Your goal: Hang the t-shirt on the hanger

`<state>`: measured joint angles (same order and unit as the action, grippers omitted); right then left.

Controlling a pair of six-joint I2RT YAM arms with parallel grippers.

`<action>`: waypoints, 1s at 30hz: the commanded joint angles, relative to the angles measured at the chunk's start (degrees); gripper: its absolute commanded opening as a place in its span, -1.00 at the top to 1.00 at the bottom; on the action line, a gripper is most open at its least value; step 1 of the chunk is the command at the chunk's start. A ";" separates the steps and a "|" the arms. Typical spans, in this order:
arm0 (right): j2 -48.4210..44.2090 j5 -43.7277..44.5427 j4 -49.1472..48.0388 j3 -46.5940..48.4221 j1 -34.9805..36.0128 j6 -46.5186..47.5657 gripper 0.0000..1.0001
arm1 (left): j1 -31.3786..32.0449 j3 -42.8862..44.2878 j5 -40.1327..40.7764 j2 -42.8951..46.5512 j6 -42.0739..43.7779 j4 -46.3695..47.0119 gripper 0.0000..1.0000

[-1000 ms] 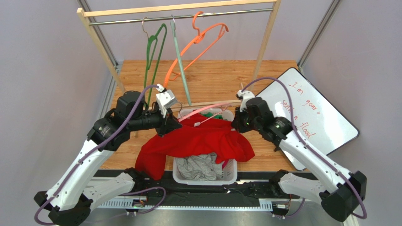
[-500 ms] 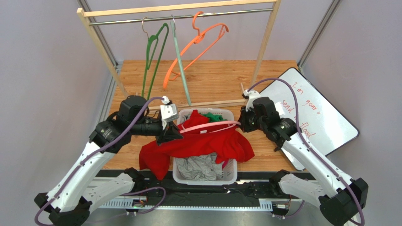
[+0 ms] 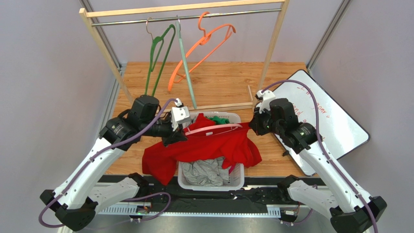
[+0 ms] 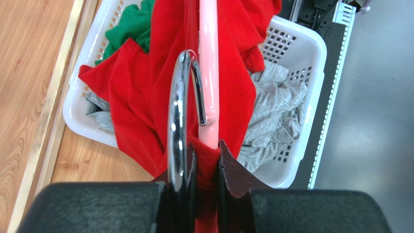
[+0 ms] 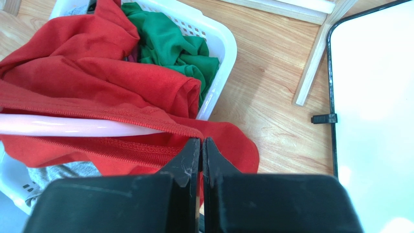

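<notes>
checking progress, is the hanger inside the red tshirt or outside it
Partly in. The pink arm of the hanger lies between two stitched edges of the t-shirt, its end hidden under cloth. How far, cannot tell.

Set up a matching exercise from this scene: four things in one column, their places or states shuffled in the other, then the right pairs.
Things:
1. t-shirt
2. hanger
3. orange hanger
4. grey garment

Places or states:
A. hangs from the rail at the back
B. lies in the near end of the white basket
C. neck clamped in the left gripper
D. draped across the basket, spilling over its left side

Pairs: 1-D, 2-C, 3-A, 4-B
</notes>
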<state>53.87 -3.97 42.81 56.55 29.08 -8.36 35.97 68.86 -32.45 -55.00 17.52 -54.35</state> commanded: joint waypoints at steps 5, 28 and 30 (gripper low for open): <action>-1.40 -2.26 1.06 6.89 -1.04 2.39 1.00 | 0.94 2.94 -0.43 -2.65 7.26 -6.82 1.00; -1.22 -20.19 2.55 21.84 17.85 16.43 -0.08 | 9.47 13.94 -0.51 -4.94 0.58 -0.24 1.00; -1.40 -20.12 2.02 22.46 17.85 18.54 -0.20 | 9.39 13.58 -0.78 -4.06 1.20 0.47 1.00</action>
<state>53.93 -21.63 45.87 75.59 46.76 3.16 44.97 82.41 -30.30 -61.63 18.13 -57.74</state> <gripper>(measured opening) 0.536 0.164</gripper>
